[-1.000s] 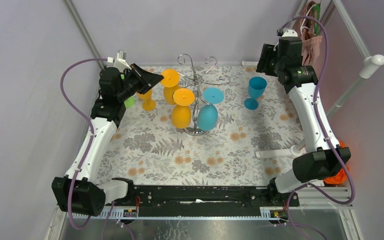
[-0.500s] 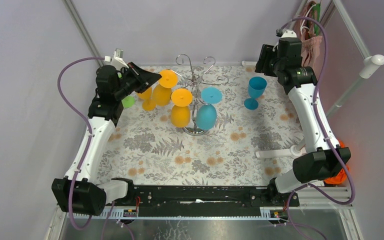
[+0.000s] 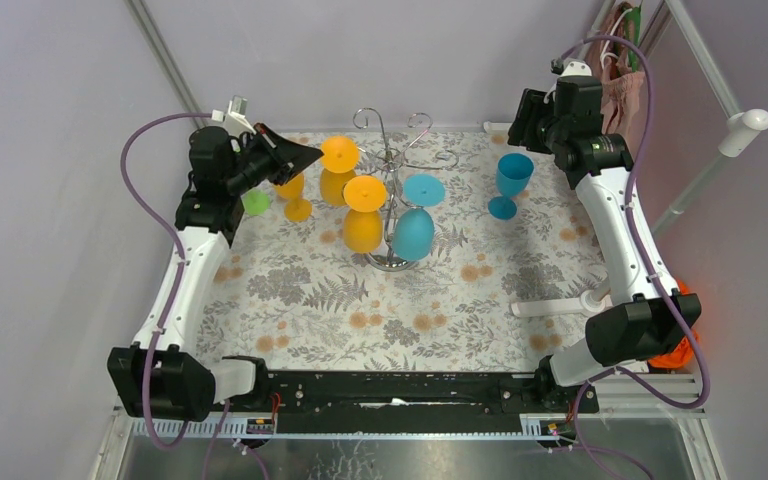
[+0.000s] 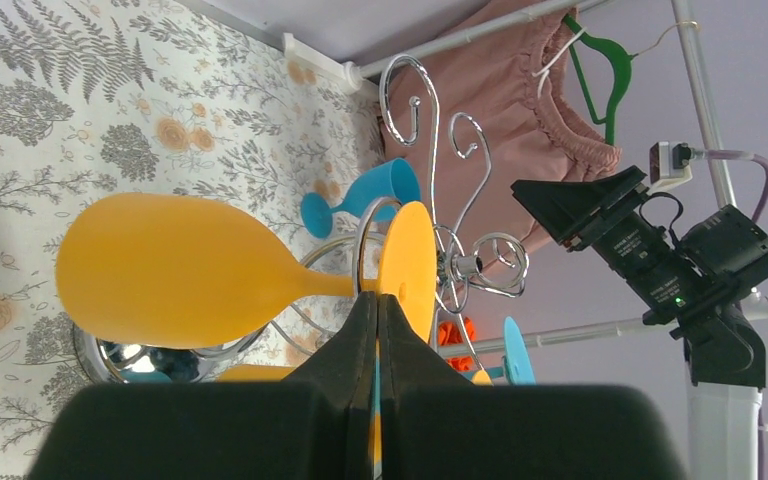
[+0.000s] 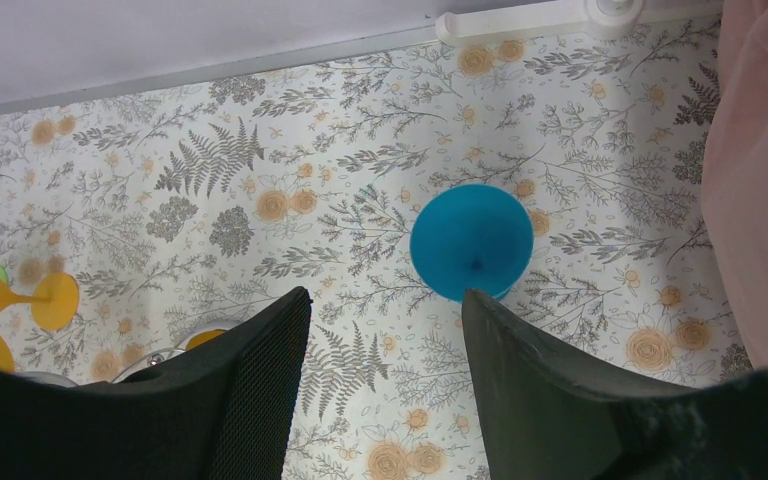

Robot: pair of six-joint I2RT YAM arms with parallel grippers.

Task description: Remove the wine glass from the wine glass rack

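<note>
Left gripper (image 4: 378,305) — pinching rim of orange glass's foot, it seems. Barely shifted since; glass not yet off rack (image 4: 463,266). Right gripper (image 5: 385,300) — fingers spread.

The wine glass rack (image 4: 462,266) is gleaming as polished silver wire, its round base shining like a mirror. The orange wine glass (image 4: 175,270) is looking like smooth, matt plastic, and so is the blue glass (image 5: 471,240). The flower-printed table cover (image 3: 310,300) is lying dull, and the pink cloth (image 4: 500,130) is hanging soft.
</note>
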